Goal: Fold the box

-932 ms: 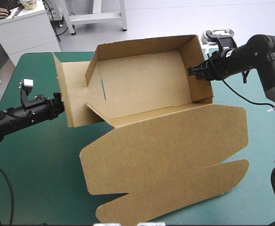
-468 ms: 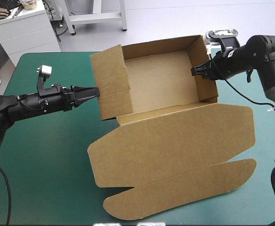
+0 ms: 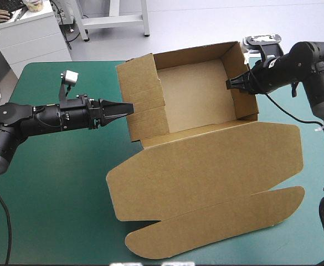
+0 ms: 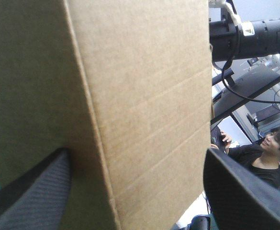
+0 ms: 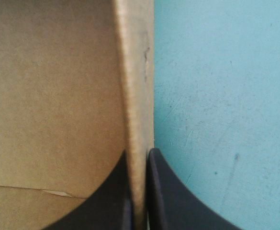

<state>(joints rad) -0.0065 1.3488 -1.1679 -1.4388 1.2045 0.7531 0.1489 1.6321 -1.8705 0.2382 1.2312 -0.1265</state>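
High view: I count one box [image 3: 206,166] and two claws. The box stands right of centre on the teal-green worktop [image 3: 56,177], toward its far edge. It is an open tray of brown board with four raised walls and a floor of plain board. The lid panel and a long, round-ended flap lie flat on the near side. The left claw [image 3: 126,106] points at the outside of the tray's left wall, at or just short of it. The right claw [image 3: 230,84] is at the right wall's top edge.

Left wrist view: the left claw [image 4: 136,152] is spread wide, with its black fingers [image 4: 39,191] far apart. The box [image 4: 144,96] fills the space between and ahead of them. One vertical corner shows, and the board has a matte face with faint creases.

Right wrist view: the right claw [image 5: 139,152] is pressed together on the box [image 5: 58,96], pinching the thin wall edge. The tray's inside lies to one side and the worktop [image 5: 221,96] to the other.
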